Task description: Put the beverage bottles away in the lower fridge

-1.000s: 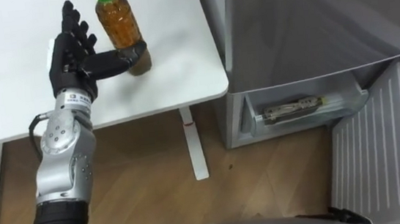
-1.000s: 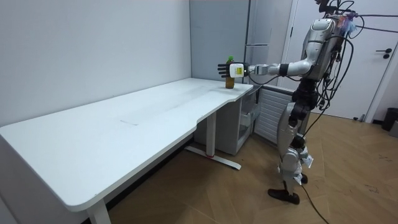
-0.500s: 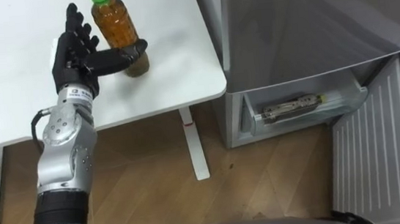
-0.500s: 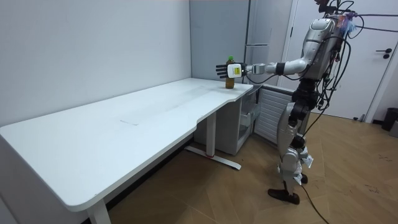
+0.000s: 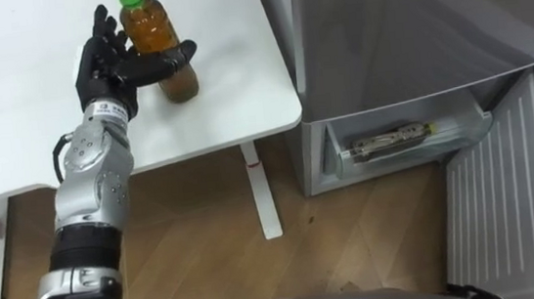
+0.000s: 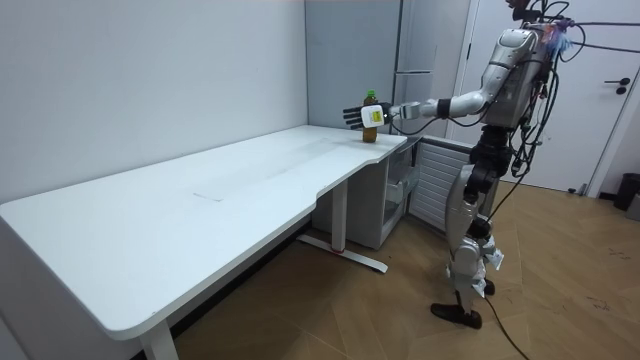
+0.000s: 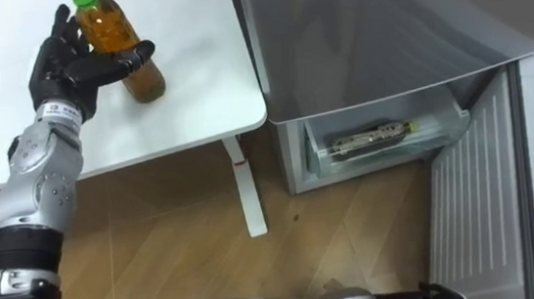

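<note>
A tea bottle (image 5: 160, 40) with a green cap and amber liquid stands upright near the right edge of the white table (image 5: 19, 124). My left hand (image 5: 107, 72) is open and set against its left side. The straight fingers (image 5: 99, 33) rise just left of the bottle and the thumb (image 5: 172, 58) lies across its front. In the room view I stand beside the fridge with the left arm stretched over the table corner to the bottle (image 6: 371, 116). The right eye view has the same bottle (image 7: 110, 27) and hand (image 7: 59, 76).
The grey fridge (image 5: 403, 28) stands right of the table. Its lower compartment is open, with a drawer (image 5: 404, 141) holding a bottle that lies on its side. The opened lower door (image 5: 508, 205) juts out at the right. Wood floor lies between the table leg (image 5: 260, 194) and the fridge.
My left hand has moved forward and closed in on the bottle. The thumb, earlier at the bottle's base, now crosses its front higher up. The bottle has stayed in place.
</note>
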Controlling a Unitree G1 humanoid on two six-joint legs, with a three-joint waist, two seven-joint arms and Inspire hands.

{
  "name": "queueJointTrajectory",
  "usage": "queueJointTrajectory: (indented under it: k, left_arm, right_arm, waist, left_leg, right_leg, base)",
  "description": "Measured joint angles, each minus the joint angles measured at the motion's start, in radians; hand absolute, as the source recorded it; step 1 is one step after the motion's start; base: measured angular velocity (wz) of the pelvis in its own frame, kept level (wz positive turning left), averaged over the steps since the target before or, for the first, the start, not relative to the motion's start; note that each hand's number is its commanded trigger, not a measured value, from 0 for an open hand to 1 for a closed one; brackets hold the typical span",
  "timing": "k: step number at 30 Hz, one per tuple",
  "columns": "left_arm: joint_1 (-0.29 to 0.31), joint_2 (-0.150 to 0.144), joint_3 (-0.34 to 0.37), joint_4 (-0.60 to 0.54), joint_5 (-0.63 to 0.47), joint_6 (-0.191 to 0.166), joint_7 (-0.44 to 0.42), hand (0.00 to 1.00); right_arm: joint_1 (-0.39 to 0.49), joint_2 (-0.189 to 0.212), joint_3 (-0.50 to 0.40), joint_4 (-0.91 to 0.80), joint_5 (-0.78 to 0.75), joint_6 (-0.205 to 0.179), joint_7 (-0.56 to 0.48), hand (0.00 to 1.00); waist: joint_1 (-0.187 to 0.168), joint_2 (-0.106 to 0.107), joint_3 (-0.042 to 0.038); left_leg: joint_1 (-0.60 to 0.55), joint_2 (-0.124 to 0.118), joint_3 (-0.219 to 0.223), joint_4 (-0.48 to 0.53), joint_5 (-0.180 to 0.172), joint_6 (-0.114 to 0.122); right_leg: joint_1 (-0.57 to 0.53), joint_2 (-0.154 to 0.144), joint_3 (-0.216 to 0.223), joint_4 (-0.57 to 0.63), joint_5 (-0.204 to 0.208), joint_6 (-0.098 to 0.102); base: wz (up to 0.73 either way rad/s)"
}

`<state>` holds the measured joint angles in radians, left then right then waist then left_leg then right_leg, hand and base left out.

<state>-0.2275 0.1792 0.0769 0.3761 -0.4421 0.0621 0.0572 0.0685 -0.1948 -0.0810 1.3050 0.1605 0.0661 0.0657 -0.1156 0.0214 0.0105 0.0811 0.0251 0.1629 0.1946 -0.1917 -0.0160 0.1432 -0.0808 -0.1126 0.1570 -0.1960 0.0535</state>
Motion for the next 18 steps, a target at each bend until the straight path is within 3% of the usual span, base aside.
queueJointTrajectory:
  k: [12, 18]
  left_arm:
    - [-0.047, 0.009, 0.000, 0.038, -0.029, 0.010, 0.023, 0.00]
    - [-0.047, 0.034, 0.000, 0.038, -0.027, 0.012, 0.028, 0.00]
  right_arm:
    - [0.000, 0.000, -0.002, 0.011, -0.089, 0.007, -0.027, 0.00]
    - [0.001, 0.000, -0.020, 0.013, -0.129, 0.023, -0.029, 0.00]
  waist:
    - [-0.018, 0.004, -0.0026]
    - [-0.029, 0.010, -0.0055]
  left_leg:
    - [0.007, 0.000, 0.005, -0.004, 0.000, 0.000]
    - [0.014, 0.000, 0.003, -0.006, 0.000, 0.000]
  right_leg:
    - [-0.006, 0.001, 0.025, 0.010, 0.000, 0.000]
    - [-0.011, 0.002, 0.031, 0.015, 0.000, 0.000]
  base:
    - [-0.05]
    - [-0.05]
